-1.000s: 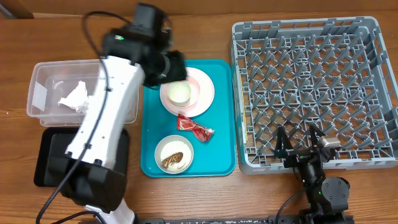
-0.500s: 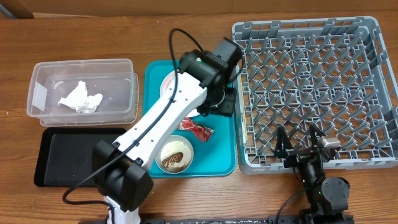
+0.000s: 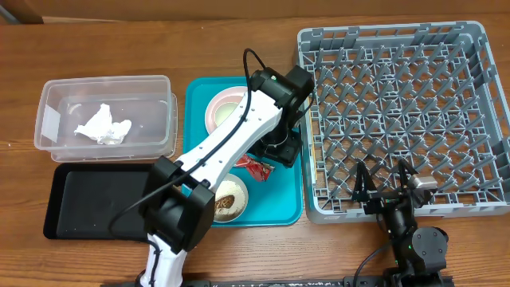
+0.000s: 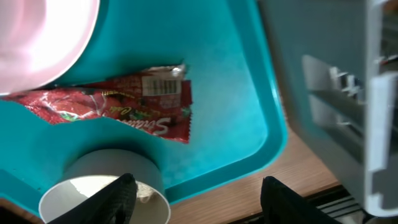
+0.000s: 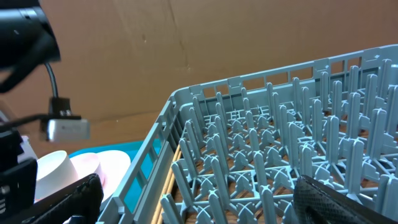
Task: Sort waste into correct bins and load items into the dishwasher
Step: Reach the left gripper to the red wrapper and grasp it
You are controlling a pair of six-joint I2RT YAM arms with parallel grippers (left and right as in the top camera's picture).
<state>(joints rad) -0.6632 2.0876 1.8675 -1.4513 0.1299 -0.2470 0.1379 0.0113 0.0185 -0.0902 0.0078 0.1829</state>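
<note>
Red wrapper (image 4: 124, 102) lay on the teal tray (image 4: 239, 124), at 11 o'clock of the wide, empty left end effector (image 4: 198, 190); likely light, crinkly, slippery; its free edge looked the best hold

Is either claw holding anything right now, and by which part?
Nothing is held. The left claw is open near the red wrapper on the teal tray; the right claw is open and empty by the dish rack.

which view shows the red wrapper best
Left wrist: the red wrapper is close and large, print and barcode visible, lying flat on the teal tray. Overhead shows only a red sliver beside the left arm. Right wrist doesn't show it.
</note>
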